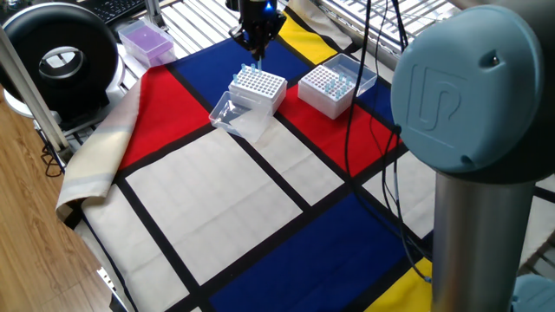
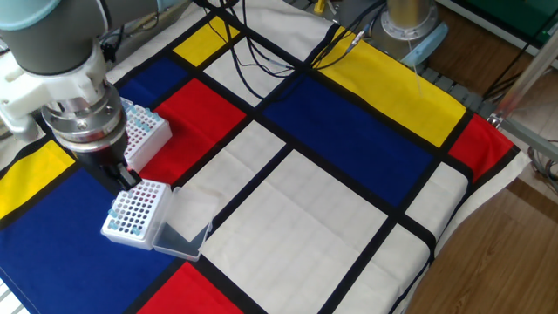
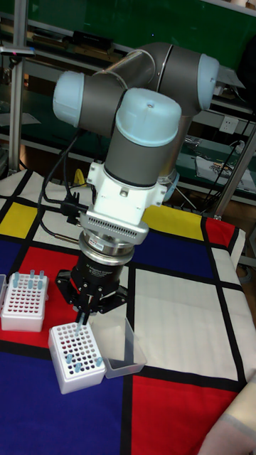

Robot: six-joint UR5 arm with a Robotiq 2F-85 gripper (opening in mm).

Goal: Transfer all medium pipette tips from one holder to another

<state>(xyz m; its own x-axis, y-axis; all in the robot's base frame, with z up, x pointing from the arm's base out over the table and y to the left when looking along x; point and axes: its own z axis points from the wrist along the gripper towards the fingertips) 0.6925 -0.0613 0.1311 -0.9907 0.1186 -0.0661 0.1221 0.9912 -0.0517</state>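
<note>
Jaws grasping pipette tip (image 1: 253, 68) above near holder (image 1: 257, 87); second holder (image 1: 329, 89) beside, cables (image 1: 364, 104) draped.

End effector (image 3: 83, 320) grip too small

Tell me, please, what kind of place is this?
Probably a robotics lab set up for lab-automation tests: white pipette tip boxes on a colour-block cloth, metal shelving behind, and loose cables across the table.
</note>
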